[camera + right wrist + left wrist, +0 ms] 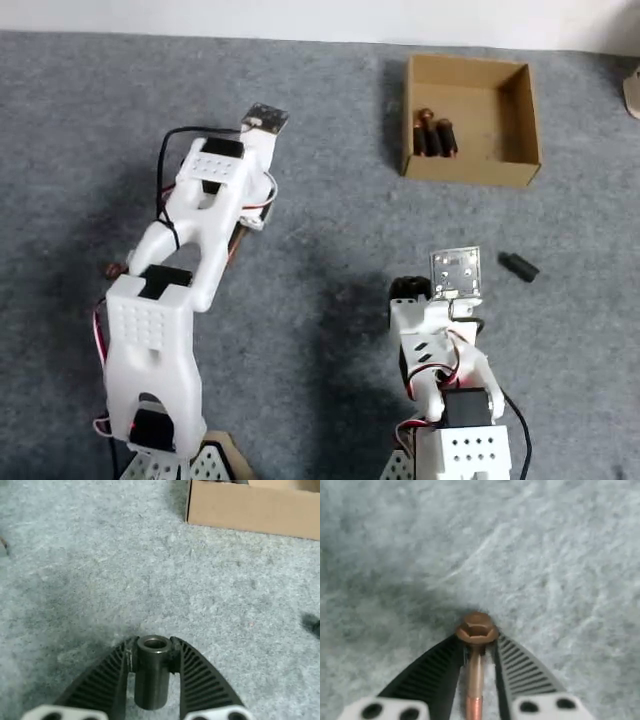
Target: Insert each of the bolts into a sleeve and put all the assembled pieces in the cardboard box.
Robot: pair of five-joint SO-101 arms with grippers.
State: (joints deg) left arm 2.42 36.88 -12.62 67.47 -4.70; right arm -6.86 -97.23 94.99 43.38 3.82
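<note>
Left gripper (479, 647): I saw its fingers (442, 667) pinched on a copper bolt (477, 630), gripping the shank just behind the hex head. The head stuck out past the tips and the shank ran back toward the wrist, with grey table (330, 150) below it. Right gripper (152, 650): it was clamped the same way on a dark sleeve (151, 677), open bore end poking out beyond the tips. In my overhead view the left arm stretched over the table's left half, and the right arm sat near the near edge, right of centre. A loose sleeve (518, 266) lay on the table just beside the right arm's wrist, toward the right edge. The cardboard box (470, 172) stood toward the far right corner, well apart from both arms. Three assembled pieces (433, 136) lay side by side against its left wall.
</note>
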